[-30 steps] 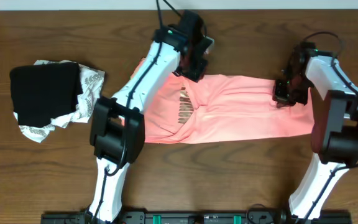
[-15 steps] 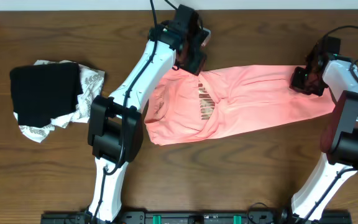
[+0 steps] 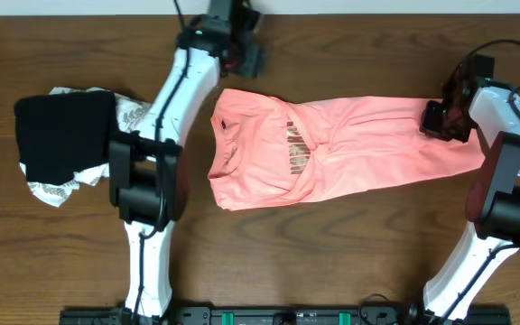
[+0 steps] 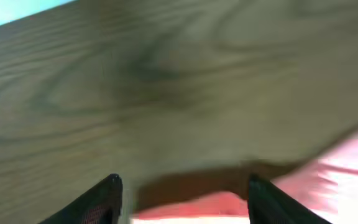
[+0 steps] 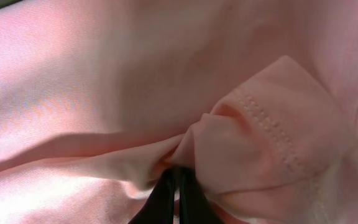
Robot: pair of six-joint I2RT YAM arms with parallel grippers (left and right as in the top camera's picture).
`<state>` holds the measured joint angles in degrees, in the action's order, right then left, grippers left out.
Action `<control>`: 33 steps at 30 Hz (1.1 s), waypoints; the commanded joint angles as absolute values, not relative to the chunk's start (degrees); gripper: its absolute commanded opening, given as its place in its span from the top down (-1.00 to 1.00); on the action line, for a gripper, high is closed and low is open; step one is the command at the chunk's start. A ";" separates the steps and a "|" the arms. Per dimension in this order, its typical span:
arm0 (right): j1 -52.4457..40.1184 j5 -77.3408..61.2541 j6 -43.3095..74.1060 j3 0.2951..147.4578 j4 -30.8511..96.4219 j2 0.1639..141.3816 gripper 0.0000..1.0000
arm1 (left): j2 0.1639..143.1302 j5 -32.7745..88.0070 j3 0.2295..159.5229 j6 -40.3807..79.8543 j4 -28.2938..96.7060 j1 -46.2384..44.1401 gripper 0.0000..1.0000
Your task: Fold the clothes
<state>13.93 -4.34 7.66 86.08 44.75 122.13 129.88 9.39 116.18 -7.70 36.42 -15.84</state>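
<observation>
Flattening looks done: the right gripper (image 3: 441, 121) is clamped on the T-shirt (image 3: 350, 149) hem, and the left gripper (image 3: 249, 61), jaws apart and empty just beyond the collar, likely needs a fresh edge grasp to fold.

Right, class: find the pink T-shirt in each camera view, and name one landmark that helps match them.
Overhead: T-shirt spread from centre to the right.
Left wrist: T-shirt is a pink strip at bottom right.
Right wrist: T-shirt fills the frame, stitched fold bunched low.
Shared landmark: wooden table, in overhead and left wrist views.
</observation>
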 commanded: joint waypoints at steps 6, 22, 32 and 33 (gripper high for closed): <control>14.24 -4.73 6.61 84.71 46.78 123.85 0.91 | 134.82 13.54 117.23 -6.39 37.91 -11.68 -0.28; 14.24 -4.51 5.48 84.71 47.51 123.85 0.83 | 135.92 30.13 115.07 -13.93 46.57 -5.98 -0.47; 14.24 -4.56 5.56 84.71 48.53 123.85 0.84 | 139.74 32.56 115.02 -19.94 46.63 -5.43 -0.46; 14.24 -4.56 5.76 84.71 48.82 123.85 0.84 | 140.07 32.60 115.02 -20.23 46.57 -5.43 -0.46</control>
